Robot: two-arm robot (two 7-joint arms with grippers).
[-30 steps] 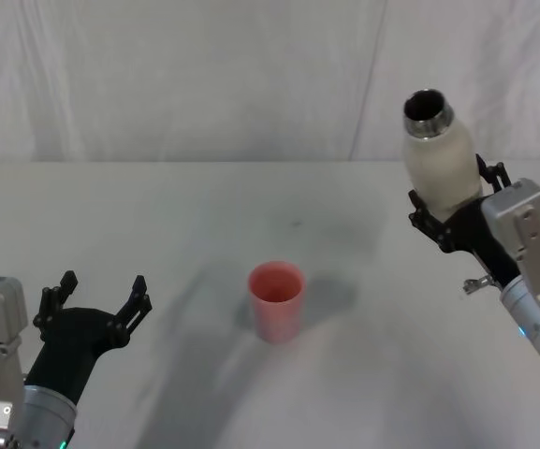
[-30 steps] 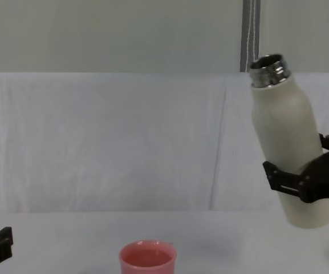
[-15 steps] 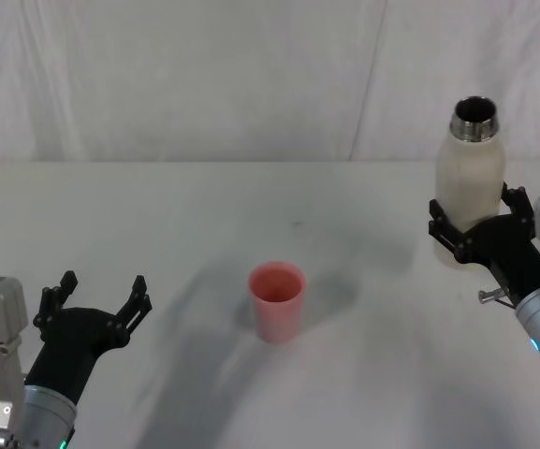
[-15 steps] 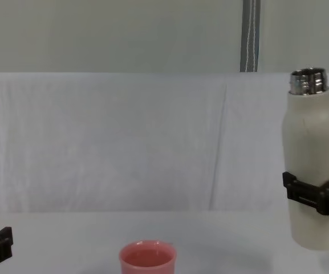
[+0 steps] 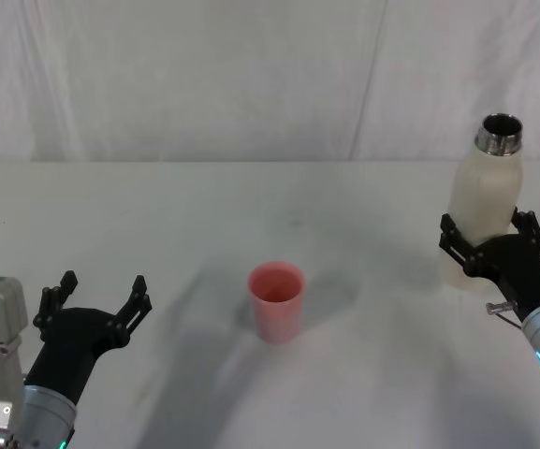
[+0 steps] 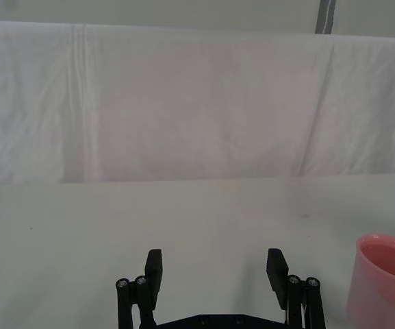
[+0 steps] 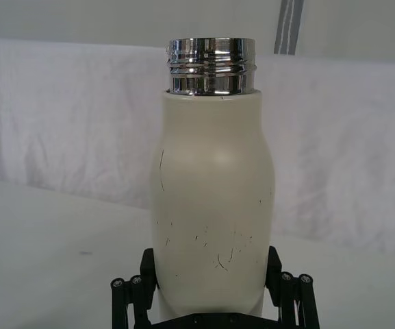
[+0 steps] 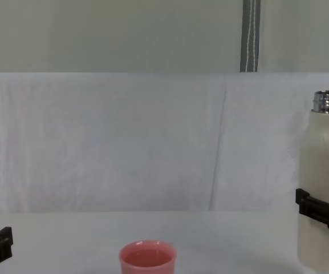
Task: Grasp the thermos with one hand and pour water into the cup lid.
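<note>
My right gripper (image 5: 487,243) clamps the thermos (image 5: 481,204) low on its rigid, smooth, probably heavy body, upright, well right of the cup lid (image 5: 276,300). My left gripper (image 5: 94,301) idles open left of it.

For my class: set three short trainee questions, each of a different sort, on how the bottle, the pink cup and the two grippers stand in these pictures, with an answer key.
1. True or false: the thermos is tipped over the cup lid.
2. Which gripper grips the thermos? A) left gripper B) right gripper
3. Fill in: the left gripper's fingers stand ____ near the table's front-left corner.

Key
1. False: it stands upright, well to the cup's right.
2. B
3. open
</note>
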